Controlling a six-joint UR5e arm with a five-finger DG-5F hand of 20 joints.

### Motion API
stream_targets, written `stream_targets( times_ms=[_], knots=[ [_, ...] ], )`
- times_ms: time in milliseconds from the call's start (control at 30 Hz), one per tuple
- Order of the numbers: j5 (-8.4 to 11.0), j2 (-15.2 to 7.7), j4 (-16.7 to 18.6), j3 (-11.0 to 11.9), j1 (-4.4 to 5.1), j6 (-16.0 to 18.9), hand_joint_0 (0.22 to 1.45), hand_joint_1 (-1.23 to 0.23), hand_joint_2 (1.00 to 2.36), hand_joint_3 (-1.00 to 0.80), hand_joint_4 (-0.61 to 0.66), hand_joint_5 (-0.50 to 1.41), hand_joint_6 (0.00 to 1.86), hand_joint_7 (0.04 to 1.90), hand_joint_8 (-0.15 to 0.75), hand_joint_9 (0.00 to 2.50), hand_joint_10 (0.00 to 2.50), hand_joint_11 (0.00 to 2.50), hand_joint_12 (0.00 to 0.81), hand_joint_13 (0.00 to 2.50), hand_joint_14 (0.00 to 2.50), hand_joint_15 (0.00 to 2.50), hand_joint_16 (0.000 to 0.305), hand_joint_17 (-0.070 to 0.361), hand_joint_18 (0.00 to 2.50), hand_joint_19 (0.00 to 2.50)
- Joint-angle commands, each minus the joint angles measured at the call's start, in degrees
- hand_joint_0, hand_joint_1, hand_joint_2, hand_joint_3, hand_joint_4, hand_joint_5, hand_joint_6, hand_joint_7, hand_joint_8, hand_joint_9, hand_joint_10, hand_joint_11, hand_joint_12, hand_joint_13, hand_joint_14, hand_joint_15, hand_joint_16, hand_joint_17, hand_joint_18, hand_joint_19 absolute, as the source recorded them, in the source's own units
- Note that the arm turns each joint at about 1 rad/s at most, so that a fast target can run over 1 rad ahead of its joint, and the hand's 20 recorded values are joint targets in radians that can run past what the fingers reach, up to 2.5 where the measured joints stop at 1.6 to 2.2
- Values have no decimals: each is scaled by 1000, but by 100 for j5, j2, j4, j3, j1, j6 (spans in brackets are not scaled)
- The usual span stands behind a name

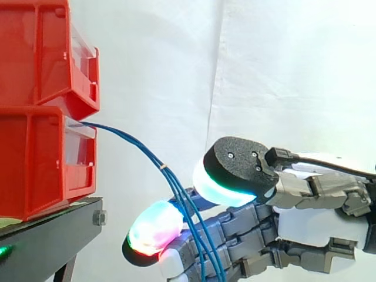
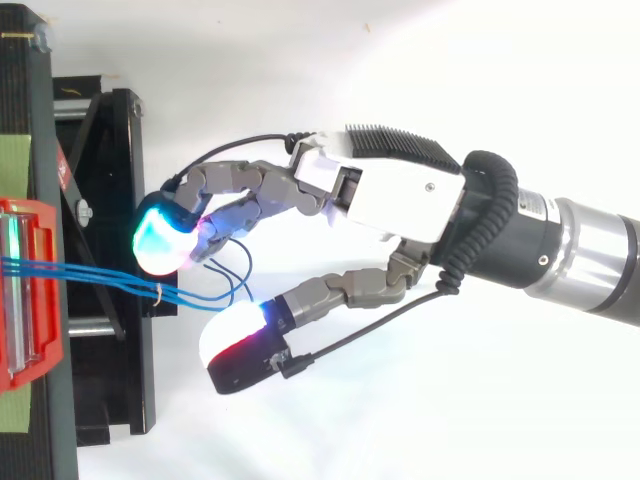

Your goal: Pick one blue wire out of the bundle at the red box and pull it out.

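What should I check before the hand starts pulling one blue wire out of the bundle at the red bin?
1. Blue wires come out of the lower red bin: ok.
2. Hand is at the bundle: ok, it sits at the wires just past the tie.
3. One wire singled out: not ok, several strands cross the hand together.
4. Grip on a wire: none yet.
5. Tie around the strands between bin and hand: not ok, it may drag the whole bundle along.
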Motion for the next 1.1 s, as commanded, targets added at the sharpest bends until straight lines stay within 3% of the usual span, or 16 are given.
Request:
stream_targets(
  times_ms=[0, 300, 933, 1067],
  knots=[
    [-115, -5, -14, 55, -15, 41, 564, -716, 1000, -500, 347, -118, 503, 1105, 366, 688, 15, 506, 453, 730, 14, 481, 65, 146, 702, 593],
    [-142, -5, -49, 231, -59, 23, 572, -724, 1000, -500, 337, -113, 502, 1157, 362, 687, 15, 507, 451, 729, 14, 484, 64, 145, 704, 593],
    [-151, -5, -93, 231, -85, 41, 593, -734, 1004, -447, 289, -110, 513, 1273, 364, 696, 14, 519, 450, 740, 14, 482, 64, 144, 720, 592],
    [-151, -5, -75, 231, -94, 41, 599, -732, 1007, -420, 280, -120, 557, 1230, 364, 699, 12, 516, 449, 743, 14, 483, 64, 144, 728, 592]
  ],
)
